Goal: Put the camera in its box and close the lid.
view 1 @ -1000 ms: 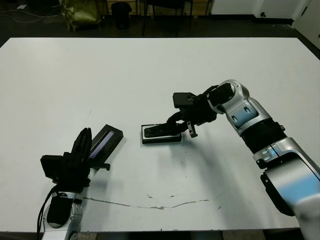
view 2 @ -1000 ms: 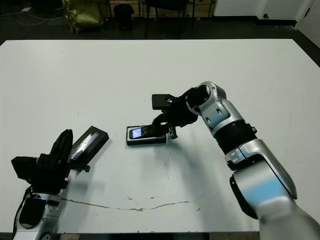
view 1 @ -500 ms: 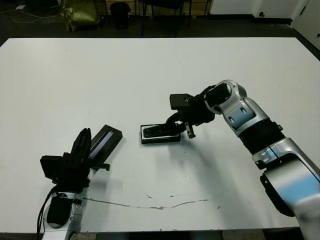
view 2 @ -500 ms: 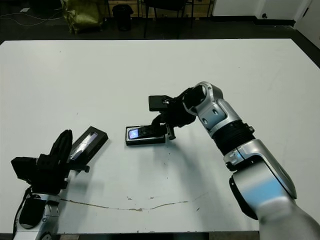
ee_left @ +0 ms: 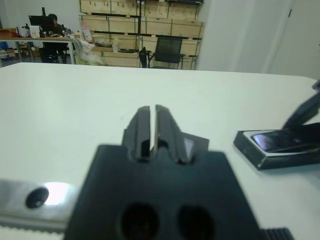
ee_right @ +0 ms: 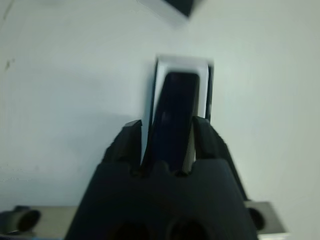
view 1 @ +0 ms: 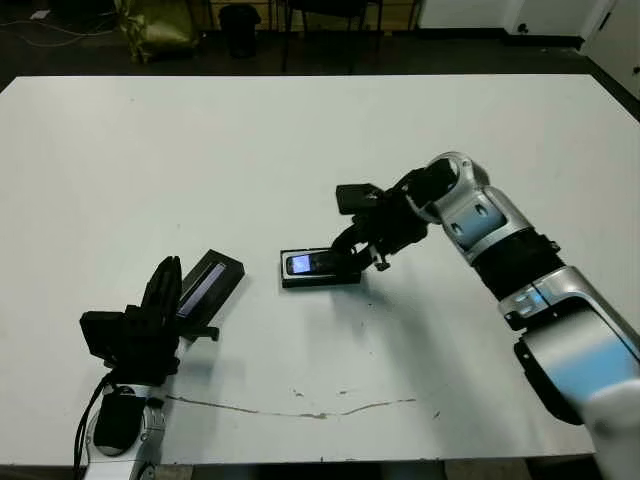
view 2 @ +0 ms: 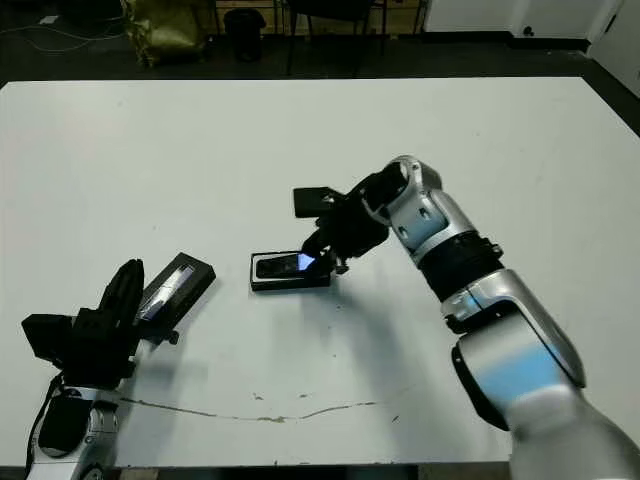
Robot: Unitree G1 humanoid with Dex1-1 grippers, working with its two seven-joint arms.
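Right gripper (ee_right: 166, 137) grips the camera (ee_right: 172, 115) between its fingers, seemingly resting inside the box (view 1: 318, 268) mid-table. Left gripper (ee_left: 149, 131), fingers pressed together and empty, sits just beside the lid (view 1: 208, 285).

Head eyes: my stereo pair looks down across the table (view 1: 300, 130).
Left wrist: low, level, sighting the box (ee_left: 280, 147).
Right wrist: close above that box.
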